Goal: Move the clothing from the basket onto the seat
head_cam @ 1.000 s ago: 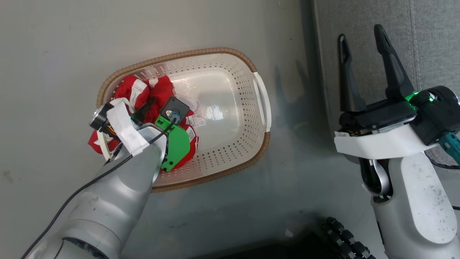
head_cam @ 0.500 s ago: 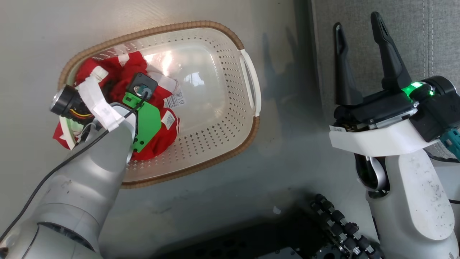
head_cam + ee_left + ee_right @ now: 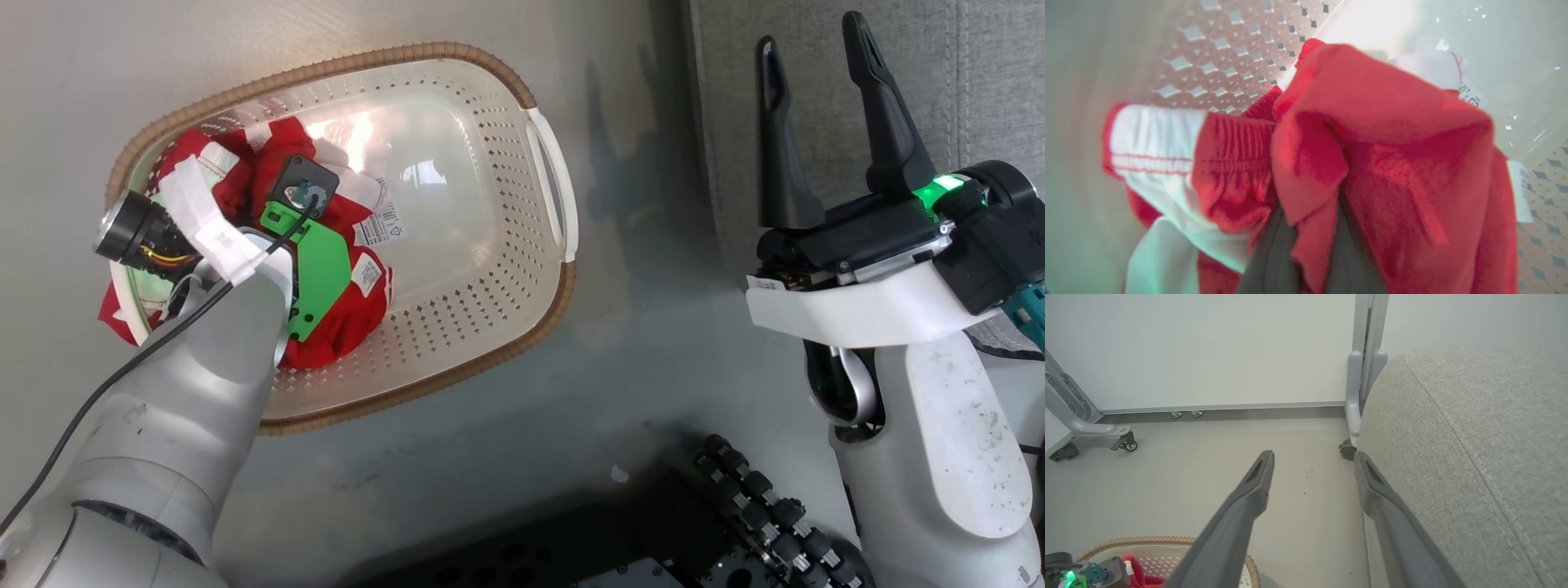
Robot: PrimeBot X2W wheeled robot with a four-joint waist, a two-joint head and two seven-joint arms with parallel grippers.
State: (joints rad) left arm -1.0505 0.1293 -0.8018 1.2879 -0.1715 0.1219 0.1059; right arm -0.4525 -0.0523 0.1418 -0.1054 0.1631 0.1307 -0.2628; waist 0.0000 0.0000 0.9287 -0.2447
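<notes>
In the head view the basket (image 3: pixel 457 327) sits on the floor (image 3: pixel 637 343) in the upper left of the frame, and the clothing (image 3: pixel 359 306) is bunched in its left end, with one red corner hanging over the rim at far left. The left arm (image 3: pixel 204 351) reaches up from the lower left into that heap, its wrist covering the fingers. The right gripper (image 3: pixel 812 49) stands at the upper right, its two dark fingers spread wide and empty, their tips over the edge of the seat (image 3: pixel 963 82), well apart from the basket. In the left wrist view the left gripper (image 3: pixel 1310 253) rises from the bottom centre, its fingers (image 3: pixel 1274 253) pressed together on a fold of the red cloth; a white panel with red stitching lies at centre left, against the basket's perforated wall. In the right wrist view the spread fingers point towards a pale wall, bare floor between them. The seat fills the right side, its stitched seam running diagonally, and the basket's woven rim and a scrap of red show at the lower left.
</notes>
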